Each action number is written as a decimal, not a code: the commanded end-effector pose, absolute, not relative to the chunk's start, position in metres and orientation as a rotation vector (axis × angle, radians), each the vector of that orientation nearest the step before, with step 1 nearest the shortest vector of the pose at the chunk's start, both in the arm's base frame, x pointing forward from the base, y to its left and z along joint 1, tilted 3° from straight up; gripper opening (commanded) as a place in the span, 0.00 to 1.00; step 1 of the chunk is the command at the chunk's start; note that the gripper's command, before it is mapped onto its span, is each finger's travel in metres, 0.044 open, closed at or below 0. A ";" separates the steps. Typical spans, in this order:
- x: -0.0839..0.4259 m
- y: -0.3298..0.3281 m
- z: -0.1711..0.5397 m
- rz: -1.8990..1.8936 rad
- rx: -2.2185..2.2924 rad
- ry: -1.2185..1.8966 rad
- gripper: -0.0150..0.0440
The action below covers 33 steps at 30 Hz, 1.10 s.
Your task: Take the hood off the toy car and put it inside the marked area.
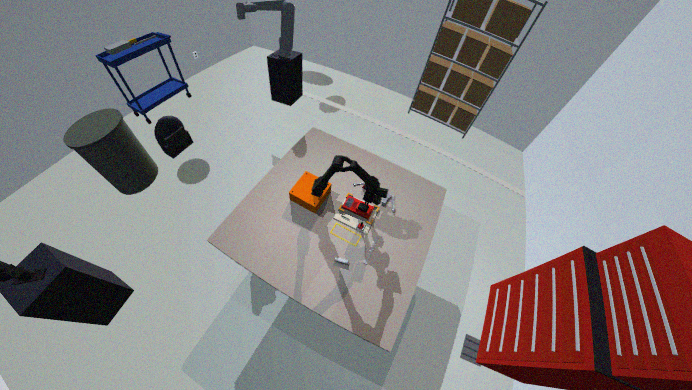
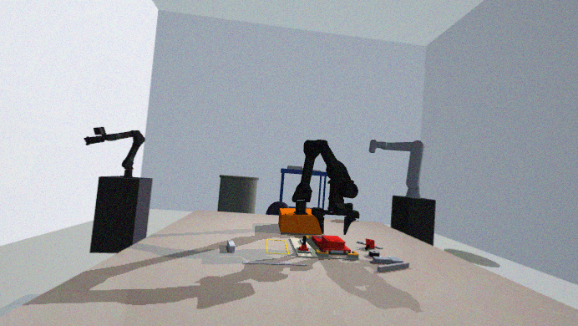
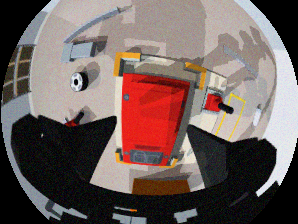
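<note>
The red hood (image 1: pixel 352 208) (image 2: pixel 332 241) (image 3: pixel 145 107) lies on the toy car, whose pale chassis has orange corners (image 2: pixel 352 254) (image 3: pixel 120 65). A grey grille shows at the hood's near end in the wrist view. My gripper (image 1: pixel 366 202) (image 2: pixel 333 232) (image 3: pixel 153 124) is open and empty, pointing down above the hood. In the wrist view its fingers stand on either side of the hood. In the exterior view the fingertips are clear above it. The marked area, a yellow outline (image 1: pixel 343 238) (image 2: pixel 276 239) (image 3: pixel 238 98), lies on the table beside the car with nothing in it.
A red part with a black knob (image 2: pixel 304 247) (image 3: pixel 214 102) stands between car and outline. A pale block (image 1: pixel 342 260) (image 2: pixel 230 247) lies beyond the outline. Across the car are a wheel (image 3: pixel 79 81), a red-black part (image 2: pixel 370 243) and grey pieces (image 2: pixel 393 267). The arm's base is orange (image 1: pixel 307 190).
</note>
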State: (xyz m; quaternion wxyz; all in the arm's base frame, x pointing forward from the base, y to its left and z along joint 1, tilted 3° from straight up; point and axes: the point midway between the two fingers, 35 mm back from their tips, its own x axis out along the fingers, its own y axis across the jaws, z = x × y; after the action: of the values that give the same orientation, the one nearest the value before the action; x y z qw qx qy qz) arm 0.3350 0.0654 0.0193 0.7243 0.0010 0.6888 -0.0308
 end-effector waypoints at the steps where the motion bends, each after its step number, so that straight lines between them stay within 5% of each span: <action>1: 0.334 0.064 0.015 -0.069 -0.006 1.524 1.00; 33: 0.333 0.064 -0.003 -0.069 -0.006 1.524 1.00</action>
State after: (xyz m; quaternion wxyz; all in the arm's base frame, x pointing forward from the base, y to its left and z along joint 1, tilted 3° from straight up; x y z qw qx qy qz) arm 0.3336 0.0646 -0.0004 0.7231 0.0006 0.6900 -0.0311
